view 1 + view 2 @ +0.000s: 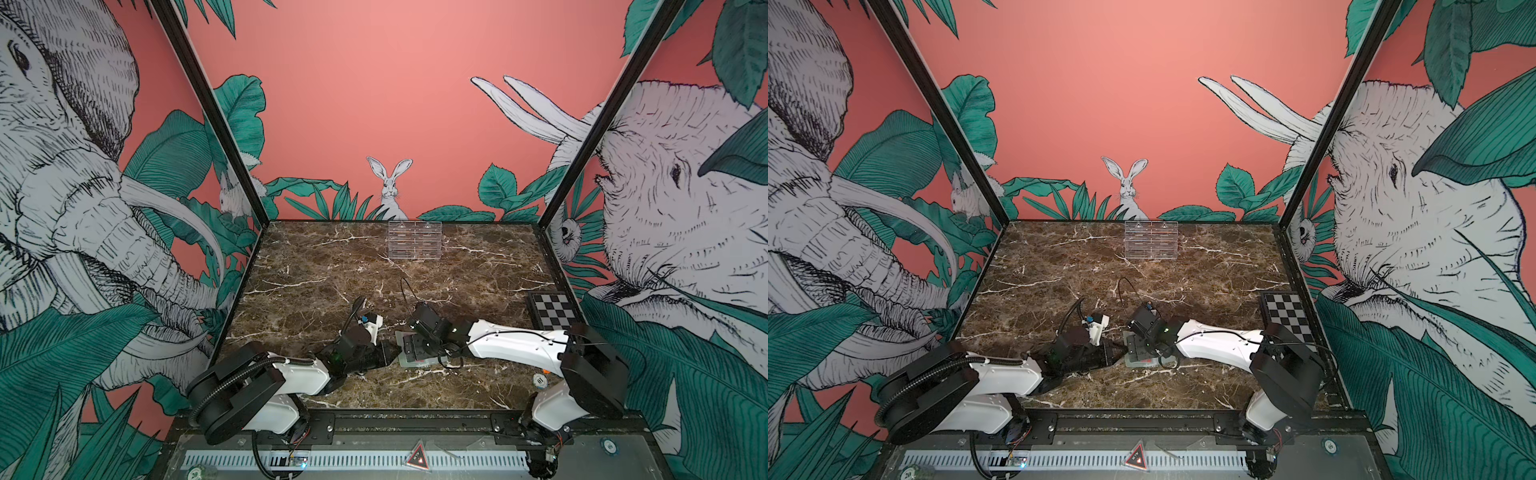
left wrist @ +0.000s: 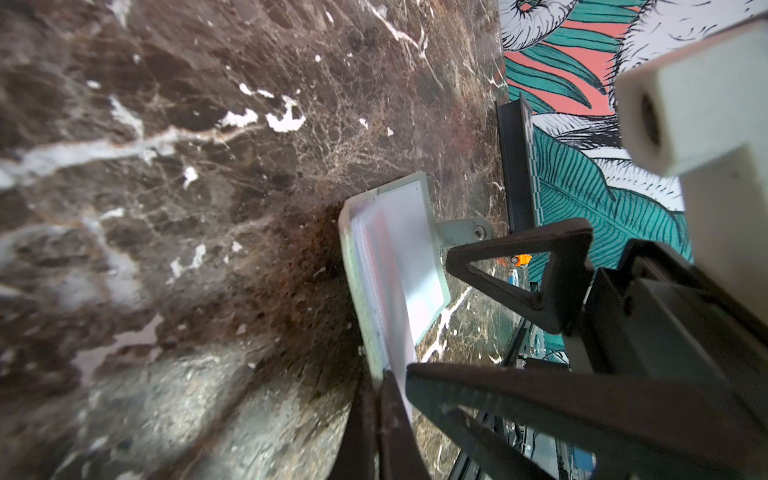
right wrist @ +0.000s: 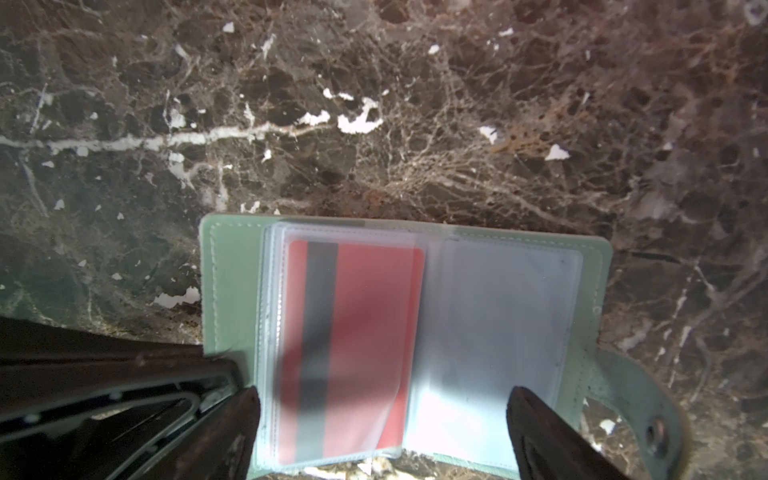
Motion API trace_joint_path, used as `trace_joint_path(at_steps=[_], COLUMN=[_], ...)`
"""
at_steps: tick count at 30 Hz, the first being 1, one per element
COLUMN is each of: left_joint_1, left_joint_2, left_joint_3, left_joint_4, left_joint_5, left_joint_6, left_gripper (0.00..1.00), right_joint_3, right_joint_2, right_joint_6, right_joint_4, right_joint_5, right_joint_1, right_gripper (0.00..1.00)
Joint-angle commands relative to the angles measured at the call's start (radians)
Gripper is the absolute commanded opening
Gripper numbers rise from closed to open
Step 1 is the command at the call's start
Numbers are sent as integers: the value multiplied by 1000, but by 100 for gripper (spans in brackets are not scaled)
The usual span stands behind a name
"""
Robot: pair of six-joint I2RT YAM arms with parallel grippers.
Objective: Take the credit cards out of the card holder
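While the card holder lies unfolded on the marble table, near the front middle between the two arms with its snap tab undone, the extraction itself looks barely begun; a red credit card with a dark stripe sits fully inside a clear sleeve, the facing sleeve looks empty, and no card shows outside. The left gripper is pinched tight on the cover's edge, pinning the holder; the right gripper hangs just above the pages, jaws spread wide, holding nothing; opening seems done, pulling cards remains.
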Motion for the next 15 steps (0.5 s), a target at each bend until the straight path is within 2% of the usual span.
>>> trace_joint_path(at_steps=[1,15], left_joint_1=[-5,-5], left_joint_2=[-12,-8], left_joint_3=[14,18], left_joint_4=[23,20], left_joint_5=[-5,-5], left_joint_6=[12,17], left_gripper=[0,0], right_joint_3=[0,-8], right_joint_2=[22,29], right_joint_6=[-2,8], right_joint_4=[8,-12], right_joint_5=[-1,21], right_joint_1=[-3,-4], right_gripper=[91,89])
